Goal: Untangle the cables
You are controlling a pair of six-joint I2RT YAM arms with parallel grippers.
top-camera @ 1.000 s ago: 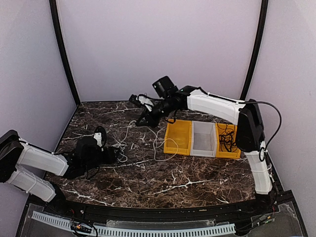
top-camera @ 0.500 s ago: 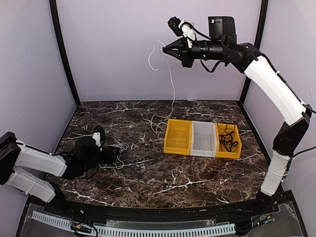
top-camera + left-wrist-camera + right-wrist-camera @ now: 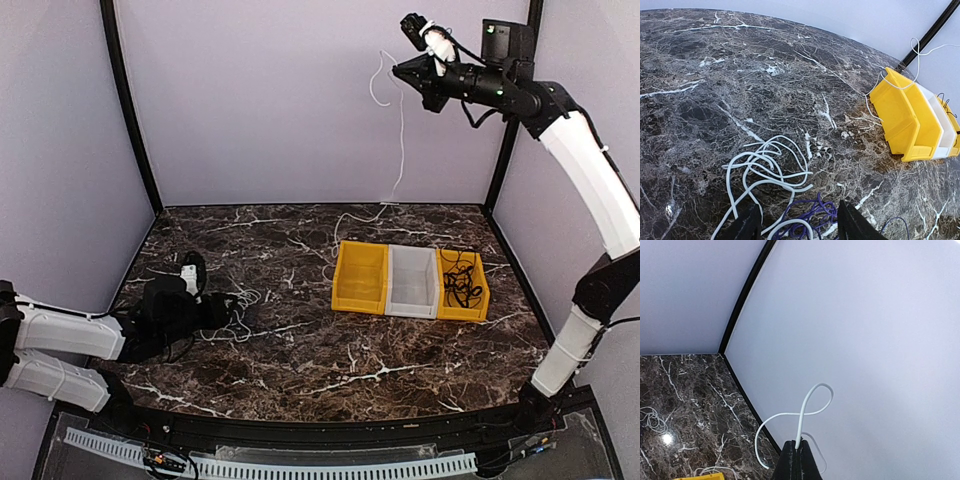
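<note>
My right gripper is raised high at the back right and is shut on a white cable. That cable hangs straight down to the table behind the bins. In the right wrist view the cable loops out of the closed gripper. My left gripper hovers low over the table at the left. It is open in the left wrist view, over a loose white cable and a purple cable. Black cables lie in the right yellow bin.
Three bins stand in a row right of centre: a yellow bin, a white bin and a second yellow bin. The near yellow bin also shows in the left wrist view. Purple walls enclose the marble table.
My right arm has swung up and to the right, lifting part of the white cable off the table. My left arm has barely moved beside the white clump.
</note>
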